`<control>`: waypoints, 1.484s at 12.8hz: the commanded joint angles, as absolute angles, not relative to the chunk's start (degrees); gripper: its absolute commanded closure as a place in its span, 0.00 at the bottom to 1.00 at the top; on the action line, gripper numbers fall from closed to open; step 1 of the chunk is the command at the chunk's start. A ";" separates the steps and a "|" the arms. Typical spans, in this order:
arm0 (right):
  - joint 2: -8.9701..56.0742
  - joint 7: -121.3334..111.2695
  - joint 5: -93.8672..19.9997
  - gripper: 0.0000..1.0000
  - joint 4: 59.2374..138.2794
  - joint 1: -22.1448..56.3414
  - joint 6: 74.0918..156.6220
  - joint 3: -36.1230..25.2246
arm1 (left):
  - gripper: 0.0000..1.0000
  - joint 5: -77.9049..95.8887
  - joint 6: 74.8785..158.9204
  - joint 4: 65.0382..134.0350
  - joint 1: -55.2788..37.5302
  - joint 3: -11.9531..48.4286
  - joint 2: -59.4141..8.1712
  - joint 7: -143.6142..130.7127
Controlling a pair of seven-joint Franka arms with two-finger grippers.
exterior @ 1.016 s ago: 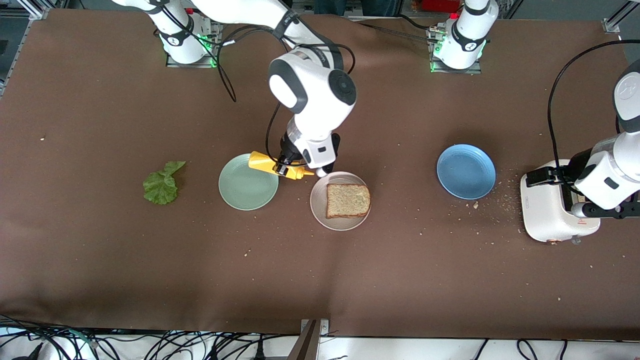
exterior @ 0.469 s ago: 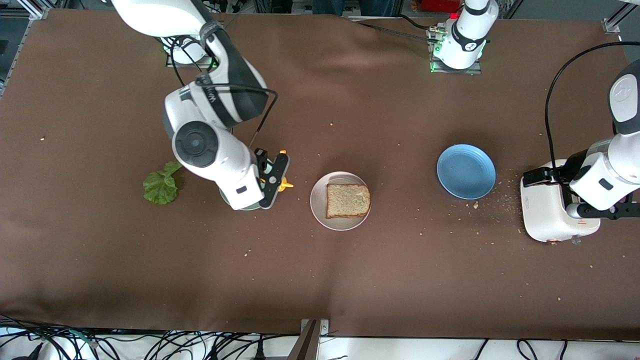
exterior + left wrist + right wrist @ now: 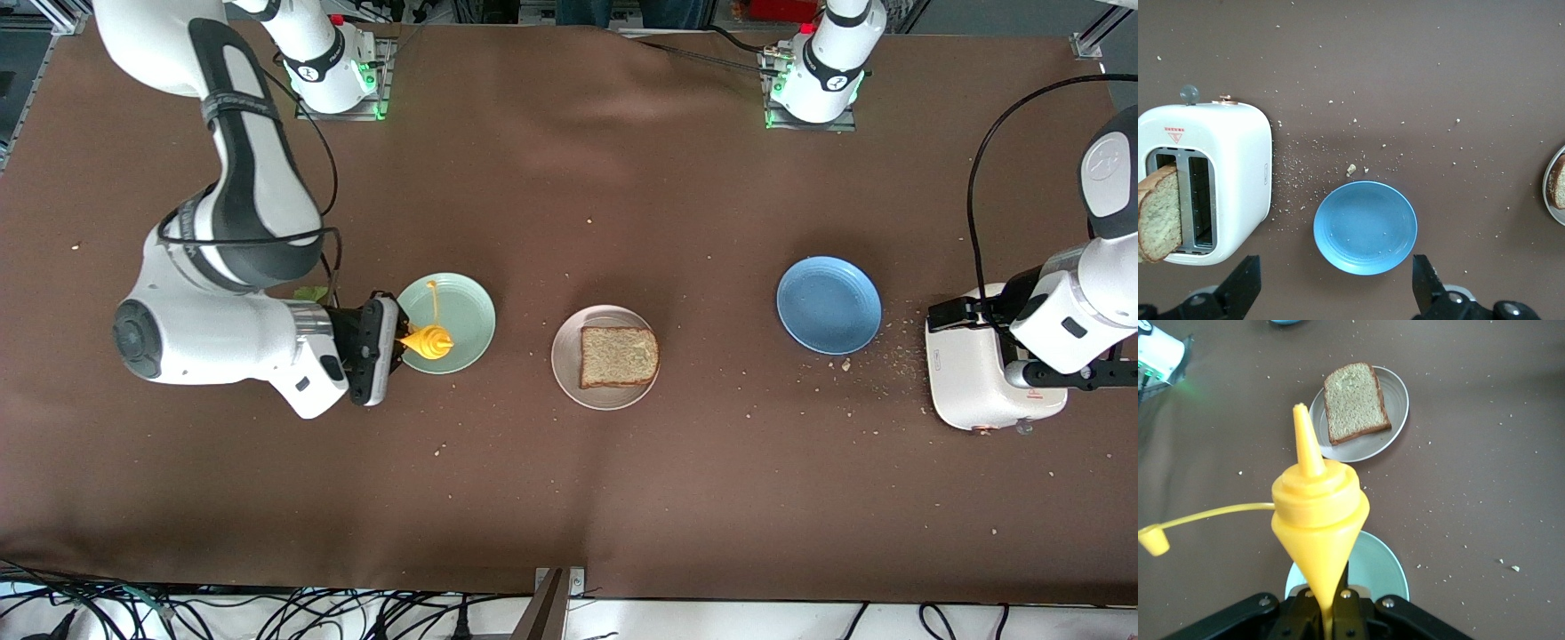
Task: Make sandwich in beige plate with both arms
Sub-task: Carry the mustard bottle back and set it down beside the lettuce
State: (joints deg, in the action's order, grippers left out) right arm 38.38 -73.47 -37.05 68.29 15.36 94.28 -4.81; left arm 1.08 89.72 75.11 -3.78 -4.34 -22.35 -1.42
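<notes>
We see the right gripper (image 3: 398, 342) closed on a yellow squeeze bottle (image 3: 428, 341), holding it over the mint green plate (image 3: 464, 307) at the right arm's end of the table. In the right wrist view the bottle (image 3: 1318, 513) stands nozzle up, pinched at its narrow lower end, its small cap (image 3: 1153, 540) dangling on a thin tether. The front view shows the bottle only from above.

The left gripper (image 3: 1335, 290) hangs with its two fingers (image 3: 1425, 283) spread wide and holding nothing, over the table by the white toaster (image 3: 982, 378) and the blue plate (image 3: 829, 305). Only the left wrist view shows a toast slice in the toaster (image 3: 1159, 213) standing up out of a slot; in the front view the left arm hides that slot.

The beige plate (image 3: 569, 373) sits mid-table between the mint green and blue plates, well apart from each. On it lies one toast slice on the plate (image 3: 619, 356), flat and bare; the right wrist view shows it too (image 3: 1355, 402).

We count three plates, two toast slices, one bottle and one toaster. Of the lettuce leaf (image 3: 309, 292) we see only a green edge past the right arm. Crumbs are scattered thickest between the blue plate and the toaster.
</notes>
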 commanded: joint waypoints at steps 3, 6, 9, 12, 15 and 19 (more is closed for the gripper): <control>35.42 -100.67 -53.33 1.00 83.65 2.92 87.91 -3.96 | 0.00 -0.70 89.56 75.50 -4.22 -4.22 -21.97 -1.14; 37.26 -116.15 -56.59 1.00 89.11 -2.36 83.86 -3.87 | 0.00 -0.70 89.56 75.76 -4.22 -4.22 -22.06 -1.14; 41.12 -128.45 -57.04 1.00 89.38 -5.70 79.73 -3.87 | 0.00 -0.70 89.56 75.85 -4.22 -4.22 -22.06 -1.14; 45.87 -138.84 -57.04 1.00 89.38 -7.47 78.92 -3.87 | 0.00 -0.70 89.56 75.85 -4.22 -4.22 -22.24 -1.14; 49.12 -141.76 -57.91 1.00 89.30 -8.26 79.54 -3.87 | 0.00 -0.70 89.56 75.85 -4.22 -4.22 -22.24 -1.14; 51.24 -141.86 -59.50 0.56 89.12 -8.17 80.42 -3.87 | 0.00 -0.70 89.56 75.85 -4.22 -4.22 -22.24 -1.14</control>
